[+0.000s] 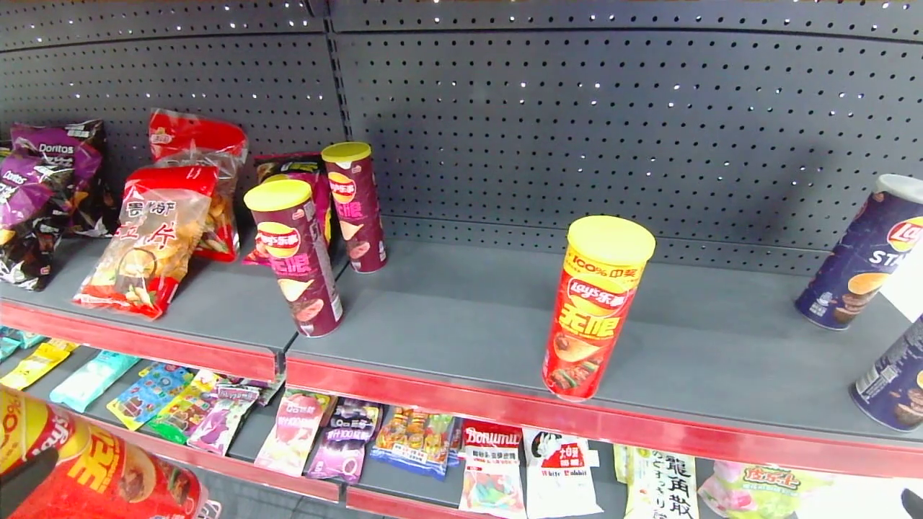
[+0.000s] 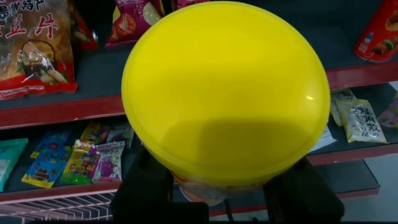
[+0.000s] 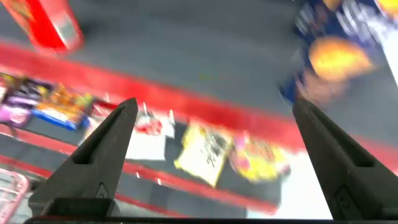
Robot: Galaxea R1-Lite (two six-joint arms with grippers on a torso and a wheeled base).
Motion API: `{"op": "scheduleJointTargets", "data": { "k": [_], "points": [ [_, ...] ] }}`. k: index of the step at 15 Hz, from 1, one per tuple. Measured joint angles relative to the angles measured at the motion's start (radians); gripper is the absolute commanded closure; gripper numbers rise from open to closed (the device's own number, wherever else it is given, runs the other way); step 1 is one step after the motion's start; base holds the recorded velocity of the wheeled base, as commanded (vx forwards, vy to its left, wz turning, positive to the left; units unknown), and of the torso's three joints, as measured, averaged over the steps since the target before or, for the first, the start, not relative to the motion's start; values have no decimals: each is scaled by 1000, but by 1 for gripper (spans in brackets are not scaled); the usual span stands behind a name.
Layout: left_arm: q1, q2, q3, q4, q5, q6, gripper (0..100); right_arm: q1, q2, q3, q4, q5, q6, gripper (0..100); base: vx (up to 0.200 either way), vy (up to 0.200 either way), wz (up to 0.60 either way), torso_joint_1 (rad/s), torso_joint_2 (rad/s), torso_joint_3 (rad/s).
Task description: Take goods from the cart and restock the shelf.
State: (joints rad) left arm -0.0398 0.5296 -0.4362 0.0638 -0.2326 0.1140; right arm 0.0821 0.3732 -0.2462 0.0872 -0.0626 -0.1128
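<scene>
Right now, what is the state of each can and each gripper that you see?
left gripper: shut on held red can.
held red can: gripped, yellow lid on.
right gripper: open, empty.
shelf red can: upright, lid on.
front maroon can: upright, lid on.
rear maroon can: upright, lid on.
blue can: standing, white lid on.
</scene>
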Motion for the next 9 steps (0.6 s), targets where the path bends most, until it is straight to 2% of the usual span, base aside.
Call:
{"op": "scheduleJointTargets", "data": {
  "k": [3, 5, 9],
  "points": [
    [-1, 23, -9, 0, 1, 1, 100, -54, -199, -7, 180, -86, -4, 0, 0, 0, 0, 0, 0, 0],
    [0, 31, -11, 1, 1, 1, 100, -89, -272, 16, 195, -117, -4, 0, 0, 0, 0, 0, 0, 0],
    [-1, 45, -18, -21, 0, 0, 100, -83, -353, 91, 170, -111, 41, 0, 0, 0, 0, 0, 0, 0]
  ]
}}
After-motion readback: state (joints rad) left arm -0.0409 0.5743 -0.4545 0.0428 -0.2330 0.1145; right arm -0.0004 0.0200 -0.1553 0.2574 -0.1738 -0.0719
